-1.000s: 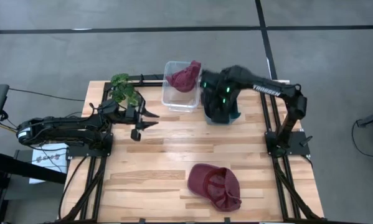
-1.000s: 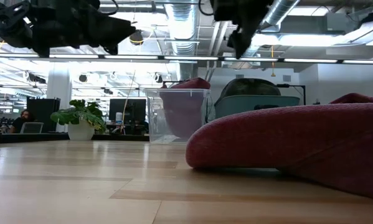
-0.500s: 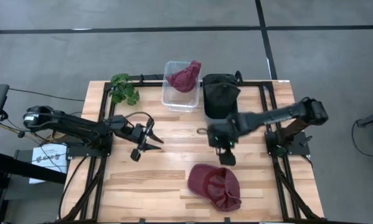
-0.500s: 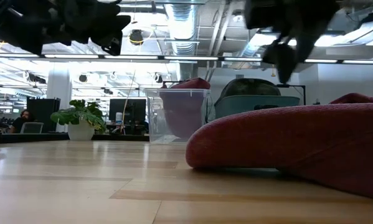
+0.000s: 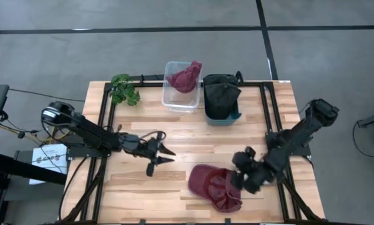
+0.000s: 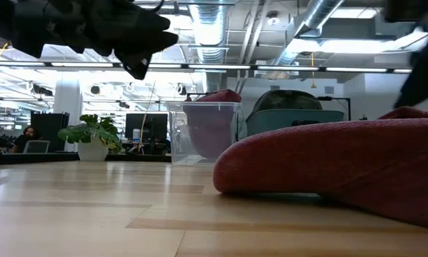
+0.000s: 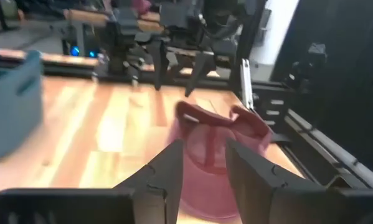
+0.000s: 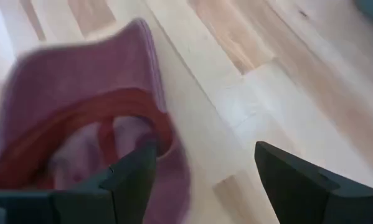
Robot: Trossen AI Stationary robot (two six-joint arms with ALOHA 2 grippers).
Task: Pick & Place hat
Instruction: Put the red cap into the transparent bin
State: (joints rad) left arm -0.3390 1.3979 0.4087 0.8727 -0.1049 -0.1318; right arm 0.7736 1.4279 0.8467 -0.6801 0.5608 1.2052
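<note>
Right gripper (image 5: 244,177) swung down from the bins to the maroon hat (image 5: 215,187) on the desk's front edge, fingers spread wide; left gripper (image 5: 162,154) advancing alongside, fingers part-open, empty; grasp imminent

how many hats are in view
3. A maroon cap lies on the table's near side by the right gripper. A maroon hat sits in the clear bin; a dark hat in the teal bin. More may lie beneath.

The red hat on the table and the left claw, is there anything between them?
No. From above, only bare wooden table lies between the red hat and the left gripper; its open fingers point toward the hat.
</note>
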